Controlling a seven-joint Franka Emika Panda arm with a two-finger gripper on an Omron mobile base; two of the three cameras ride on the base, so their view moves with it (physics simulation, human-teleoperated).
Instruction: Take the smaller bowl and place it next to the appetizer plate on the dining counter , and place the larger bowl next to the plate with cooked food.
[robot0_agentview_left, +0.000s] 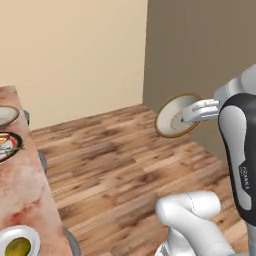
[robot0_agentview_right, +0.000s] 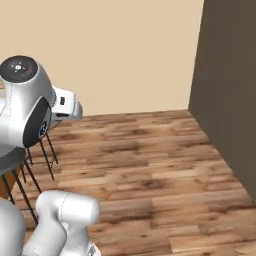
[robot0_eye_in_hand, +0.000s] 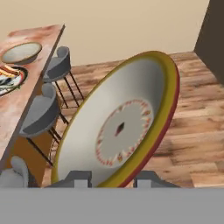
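My gripper (robot0_agentview_left: 189, 116) is shut on the rim of the smaller bowl (robot0_agentview_left: 172, 120) and holds it tilted on edge in the air over the wooden floor, right of the dining counter (robot0_agentview_left: 27, 190). The hand view shows the smaller bowl (robot0_eye_in_hand: 122, 131) up close between the fingertips of the gripper (robot0_eye_in_hand: 113, 179), with its red dotted ring and dark centre spot. On the dining counter (robot0_eye_in_hand: 41, 33), the larger bowl (robot0_agentview_left: 6, 115) (robot0_eye_in_hand: 21, 52) sits beside the plate with cooked food (robot0_agentview_left: 7, 145) (robot0_eye_in_hand: 8, 78). The appetizer plate (robot0_agentview_left: 19, 244) lies at the counter's near end.
Grey stools (robot0_eye_in_hand: 41, 113) stand along the counter's side, with thin black legs (robot0_agentview_right: 35, 165). A dark wall panel (robot0_agentview_left: 200, 50) rises at the right, well beyond the held bowl. The wooden floor (robot0_agentview_left: 115, 155) between counter and wall is open.
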